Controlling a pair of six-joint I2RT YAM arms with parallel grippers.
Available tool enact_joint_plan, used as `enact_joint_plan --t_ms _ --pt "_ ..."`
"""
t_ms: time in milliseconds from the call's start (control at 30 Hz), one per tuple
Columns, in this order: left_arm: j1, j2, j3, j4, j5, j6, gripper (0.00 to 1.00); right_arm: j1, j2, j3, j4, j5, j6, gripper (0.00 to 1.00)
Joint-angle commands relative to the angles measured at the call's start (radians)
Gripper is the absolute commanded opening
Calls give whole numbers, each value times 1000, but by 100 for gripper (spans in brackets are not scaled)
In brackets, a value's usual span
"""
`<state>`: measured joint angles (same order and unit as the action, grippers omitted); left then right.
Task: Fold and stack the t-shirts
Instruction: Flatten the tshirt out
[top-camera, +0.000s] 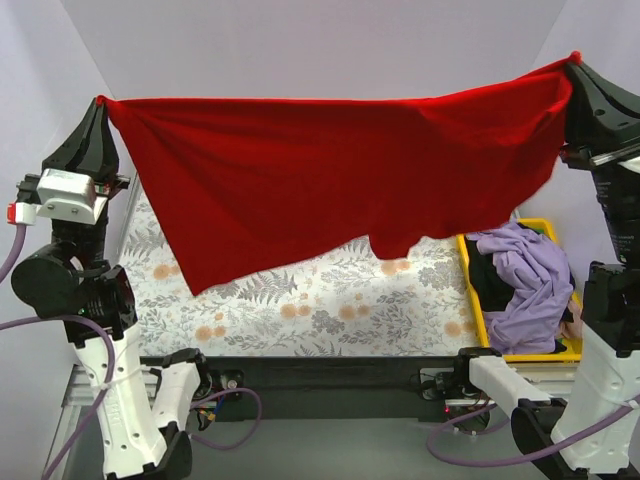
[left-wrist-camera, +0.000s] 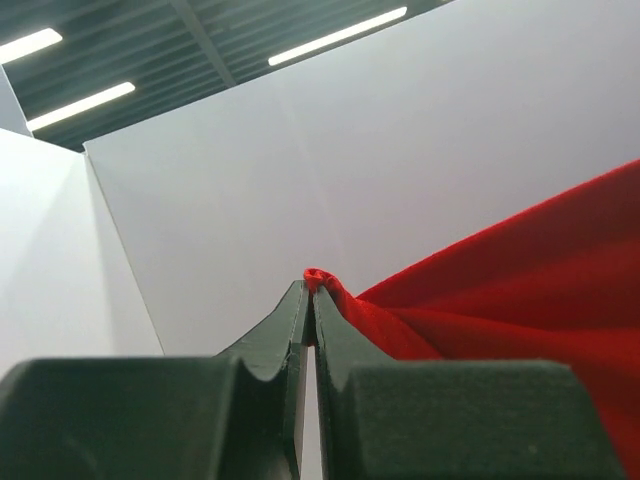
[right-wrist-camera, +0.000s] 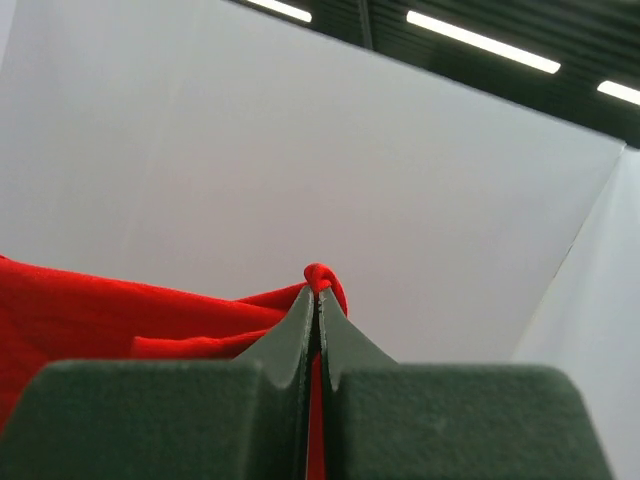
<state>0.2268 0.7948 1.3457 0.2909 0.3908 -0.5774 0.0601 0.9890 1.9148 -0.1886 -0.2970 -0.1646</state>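
The red t-shirt (top-camera: 330, 180) hangs spread in the air between both grippers, high above the table. My left gripper (top-camera: 101, 101) is shut on its left corner, which shows as a red fold (left-wrist-camera: 318, 278) at the fingertips. My right gripper (top-camera: 573, 62) is shut on its right corner (right-wrist-camera: 320, 275). The shirt's lower edge droops toward the mat. The lilac t-shirt (top-camera: 525, 285) lies crumpled in the yellow bin (top-camera: 500, 352) at the right.
A floral patterned mat (top-camera: 300, 300) covers the table under the hanging shirt. A dark garment (top-camera: 490, 275) also lies in the bin. White walls enclose the back and sides.
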Motion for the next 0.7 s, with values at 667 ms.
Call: enact_joint_plan --t_ms 667 --pt "9 620 -398 93 227 83 0 161 716 -381 224 64 -81 1"
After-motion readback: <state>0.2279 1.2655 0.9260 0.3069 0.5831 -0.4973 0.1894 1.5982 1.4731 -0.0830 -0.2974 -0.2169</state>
